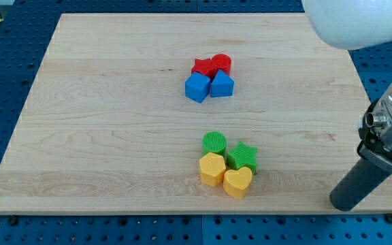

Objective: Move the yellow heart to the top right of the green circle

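My tip (346, 201), a bare dark rod standing in for a hand and grasping nothing, is resting at the desk's (101, 116) lower right, well apart from the blocks; the glossy yellow heart (237, 182) is sitting below the ribbed green circle (214, 142), touching the green star (242, 156) and yellow hexagon (212, 168); I judge sweeping under it, then pushing up and rightward around the star, is working best.

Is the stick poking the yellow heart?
Apart. The camera view shows bare board between my tip and the yellow heart; my tip sits off to the view's right.

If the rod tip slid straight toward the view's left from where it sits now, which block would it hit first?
Probably the yellow heart. My tip sits at the view's right, slightly lower than it, so contact might be glancing; nothing lies between them.
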